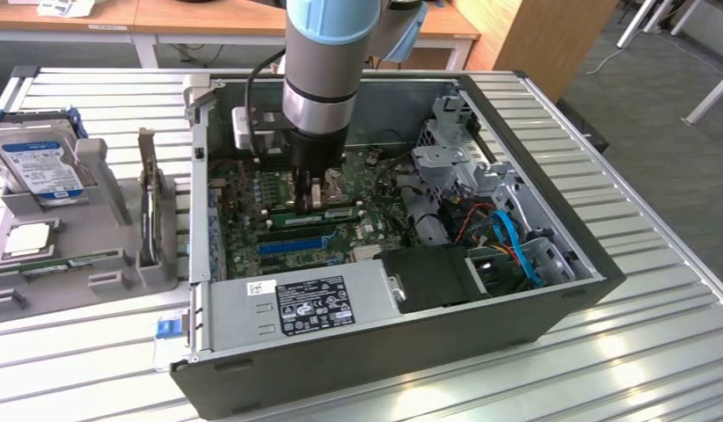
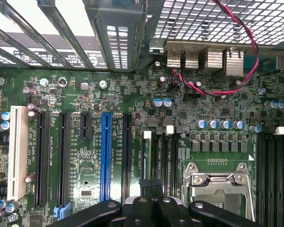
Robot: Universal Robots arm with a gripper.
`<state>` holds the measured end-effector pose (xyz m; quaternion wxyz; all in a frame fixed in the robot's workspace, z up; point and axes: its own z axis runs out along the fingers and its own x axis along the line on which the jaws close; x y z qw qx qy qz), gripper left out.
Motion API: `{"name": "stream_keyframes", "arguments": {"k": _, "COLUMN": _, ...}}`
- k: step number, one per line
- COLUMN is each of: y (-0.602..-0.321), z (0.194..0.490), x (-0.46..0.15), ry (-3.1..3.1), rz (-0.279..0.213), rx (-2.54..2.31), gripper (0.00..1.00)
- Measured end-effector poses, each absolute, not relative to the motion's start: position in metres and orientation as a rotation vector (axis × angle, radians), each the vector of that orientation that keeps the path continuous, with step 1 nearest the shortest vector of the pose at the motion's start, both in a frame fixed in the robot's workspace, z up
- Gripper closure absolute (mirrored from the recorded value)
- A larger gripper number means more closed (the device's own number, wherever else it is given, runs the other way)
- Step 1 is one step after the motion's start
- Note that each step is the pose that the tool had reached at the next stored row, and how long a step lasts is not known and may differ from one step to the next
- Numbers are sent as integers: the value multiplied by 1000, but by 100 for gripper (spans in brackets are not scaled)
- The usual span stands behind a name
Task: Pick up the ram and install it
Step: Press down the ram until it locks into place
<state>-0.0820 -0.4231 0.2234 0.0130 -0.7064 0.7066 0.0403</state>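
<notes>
Inside the case, shut jaws beside the ram.

Just beyond the jaws, the glossy green fibreglass motherboard is gleaming beside a shiny blue plastic expansion slot. Further out, the matt dark-grey sheet-metal computer case is sitting on a ribbed, brushed aluminium table.

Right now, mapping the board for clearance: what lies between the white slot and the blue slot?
In the wrist view, two long black slots and a short black slot lie between the white slot and the blue slot.
</notes>
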Motion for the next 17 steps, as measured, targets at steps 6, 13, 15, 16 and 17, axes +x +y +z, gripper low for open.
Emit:
{"name": "stream_keyframes", "arguments": {"k": 6, "y": -423, "z": 234, "x": -82, "ry": 2203, "rz": 125, "rx": -2202, "gripper": 90}}
{"name": "stream_keyframes", "arguments": {"k": 13, "y": -423, "z": 246, "x": -82, "ry": 2203, "rz": 125, "rx": -2202, "gripper": 90}}
{"name": "stream_keyframes", "arguments": {"k": 15, "y": -423, "z": 249, "x": -82, "ry": 2203, "rz": 125, "rx": -2202, "gripper": 90}}
{"name": "stream_keyframes", "arguments": {"k": 16, "y": -423, "z": 251, "x": -82, "ry": 2203, "rz": 125, "rx": -2202, "gripper": 90}}
{"name": "stream_keyframes", "arguments": {"k": 17, "y": -423, "z": 253, "x": -82, "ry": 2203, "rz": 125, "rx": -2202, "gripper": 90}}
